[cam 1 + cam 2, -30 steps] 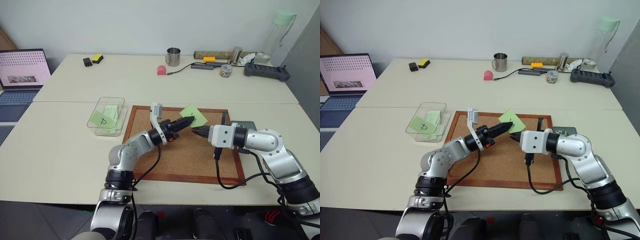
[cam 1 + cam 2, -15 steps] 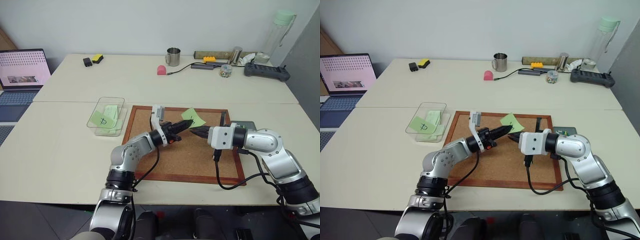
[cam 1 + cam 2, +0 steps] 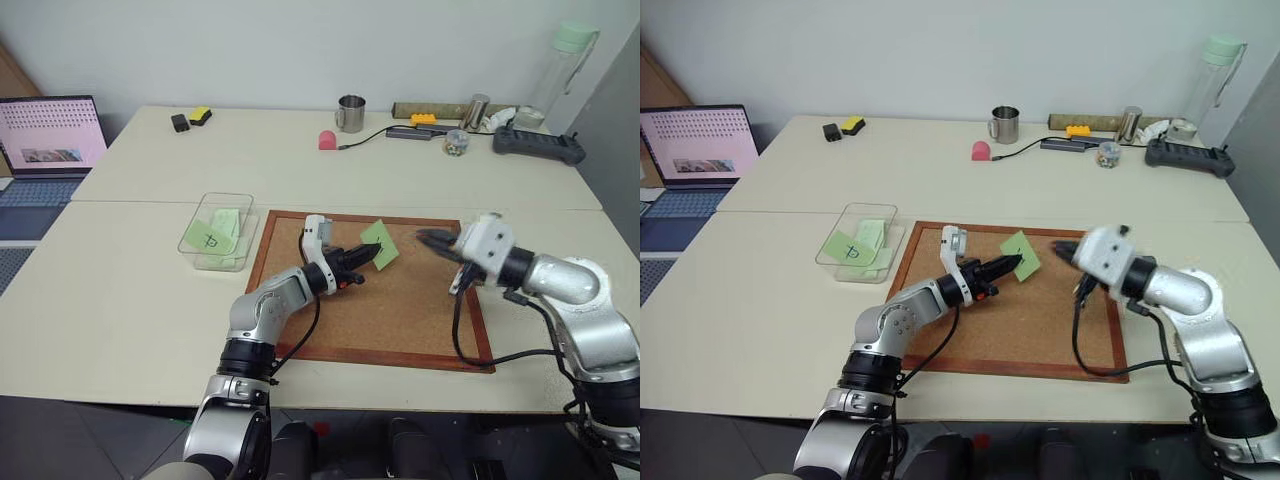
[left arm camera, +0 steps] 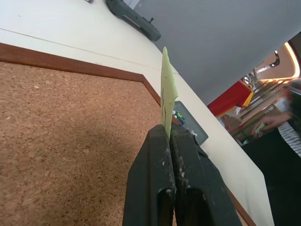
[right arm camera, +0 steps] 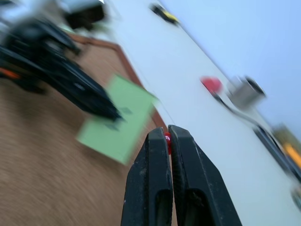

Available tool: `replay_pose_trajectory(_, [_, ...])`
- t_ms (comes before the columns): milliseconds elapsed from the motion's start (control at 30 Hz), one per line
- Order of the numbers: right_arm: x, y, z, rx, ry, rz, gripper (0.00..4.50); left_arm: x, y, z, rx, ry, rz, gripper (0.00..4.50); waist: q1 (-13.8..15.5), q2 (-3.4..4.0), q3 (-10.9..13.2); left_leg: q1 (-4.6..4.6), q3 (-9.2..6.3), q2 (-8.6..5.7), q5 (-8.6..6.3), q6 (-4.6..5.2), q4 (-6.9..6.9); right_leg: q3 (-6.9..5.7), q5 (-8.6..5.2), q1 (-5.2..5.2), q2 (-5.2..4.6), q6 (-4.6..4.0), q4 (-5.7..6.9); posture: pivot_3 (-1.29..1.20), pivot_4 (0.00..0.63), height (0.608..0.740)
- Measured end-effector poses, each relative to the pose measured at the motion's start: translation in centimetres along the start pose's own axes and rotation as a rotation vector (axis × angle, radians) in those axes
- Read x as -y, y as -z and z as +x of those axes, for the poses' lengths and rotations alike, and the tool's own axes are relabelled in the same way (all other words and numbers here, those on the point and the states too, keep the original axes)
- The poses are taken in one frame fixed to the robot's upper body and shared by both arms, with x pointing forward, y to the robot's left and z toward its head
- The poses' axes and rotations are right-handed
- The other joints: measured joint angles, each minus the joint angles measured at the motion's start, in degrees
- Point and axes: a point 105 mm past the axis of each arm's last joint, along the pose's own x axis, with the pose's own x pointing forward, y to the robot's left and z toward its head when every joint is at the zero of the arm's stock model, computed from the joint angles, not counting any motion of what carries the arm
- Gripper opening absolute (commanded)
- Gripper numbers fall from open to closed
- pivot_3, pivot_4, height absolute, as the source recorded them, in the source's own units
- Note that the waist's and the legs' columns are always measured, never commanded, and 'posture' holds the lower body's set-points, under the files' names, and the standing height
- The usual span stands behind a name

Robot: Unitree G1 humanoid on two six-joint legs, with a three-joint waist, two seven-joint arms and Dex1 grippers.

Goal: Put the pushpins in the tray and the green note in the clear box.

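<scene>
Green note [image 3: 379, 244] stands on edge, pinched at its lower end by my left fingers [image 4: 170, 141], lifted off the cork board [image 3: 400, 310]. My right fingers [image 5: 167, 137] are clenched on a red pin [image 5: 167, 137]. The clear box [image 3: 217, 232] lies off the board's left edge, nearer the left arm, so I judge that arm must swing the note leftward. The tray's spot I can see plainly.

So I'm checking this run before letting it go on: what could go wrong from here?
The left tool pinches the green note by one edge, so it may slip or flap on the way to the clear box. The right tool grips the red pushpin at its very tips, so it could drop onto the cork board.
</scene>
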Motion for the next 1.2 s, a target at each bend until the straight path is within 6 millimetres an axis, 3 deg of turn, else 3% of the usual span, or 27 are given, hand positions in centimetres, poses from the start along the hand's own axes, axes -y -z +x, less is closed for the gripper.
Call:
replay_pose_trajectory(67, [1.1,3.9,-1.5,-0.152,0.097,0.127,0.00,0.1,-0.6,-0.6,0.006,-0.001,0.037,0.04,0.0,0.01,0.0,0.00,0.03,0.01,0.00,0.00,-0.03,0.02,0.00,-0.02,0.00,0.00,0.01,0.00,0.150,0.740])
replay_pose_trajectory(200, [1.5,7.5,-2.6,-0.283,0.188,0.262,0.00,0.4,-0.7,-0.9,0.007,0.009,0.055,0.04,-0.1,0.01,0.0,0.02,0.16,0.00,-0.01,0.02,-0.01,0.12,0.00,-0.03,0.00,0.00,0.03,0.00,0.150,0.740])
replay_pose_trajectory(300, [1.3,8.9,-2.8,-0.332,0.220,0.331,0.00,0.8,-0.4,-0.8,-0.005,0.023,0.059,0.04,-0.1,0.01,0.0,0.02,0.18,0.00,0.00,0.03,0.00,0.10,0.00,-0.02,0.01,0.01,0.03,0.00,0.150,0.740])
replay_pose_trajectory(600, [0.6,10.7,-2.9,-0.398,0.226,0.454,1.71,1.4,-0.8,-0.7,0.004,0.040,0.082,0.00,-0.1,0.01,0.0,0.02,0.30,0.00,-0.01,0.03,0.00,0.08,0.00,-0.02,0.02,0.01,0.03,0.00,0.150,0.740])
replay_pose_trajectory(933, [1.8,9.7,-3.2,-0.359,0.227,0.446,3.79,1.5,-1.5,-1.0,0.016,0.036,0.117,0.00,-0.2,0.01,0.0,0.02,0.31,0.00,-0.01,0.03,0.00,0.07,0.00,-0.02,0.02,0.02,0.03,0.00,0.150,0.740])
replay_pose_trajectory(1067, [2.7,5.8,-2.9,-0.234,0.120,0.314,3.79,1.5,-3.6,-2.3,0.050,0.000,0.208,0.00,-0.5,0.02,0.0,0.02,0.32,0.02,-0.01,0.03,-0.01,0.08,0.00,-0.04,0.05,0.03,0.03,0.00,0.150,0.740])
replay_pose_trajectory(1133, [2.1,1.9,-1.9,-0.096,-0.002,0.229,3.79,1.4,-5.1,-3.6,0.079,-0.043,0.275,0.00,-0.9,0.00,0.0,0.03,0.29,0.04,-0.01,0.02,-0.03,0.06,-0.01,-0.02,0.09,0.04,0.02,0.00,0.150,0.740])
replay_pose_trajectory(1200, [1.3,-0.6,-1.3,-0.012,-0.085,0.180,3.79,1.2,-6.0,-4.5,0.097,-0.073,0.311,0.00,-1.0,0.00,0.0,0.03,0.21,0.06,-0.01,0.02,-0.01,-0.01,-0.01,0.01,0.09,0.04,0.02,0.00,0.150,0.740])
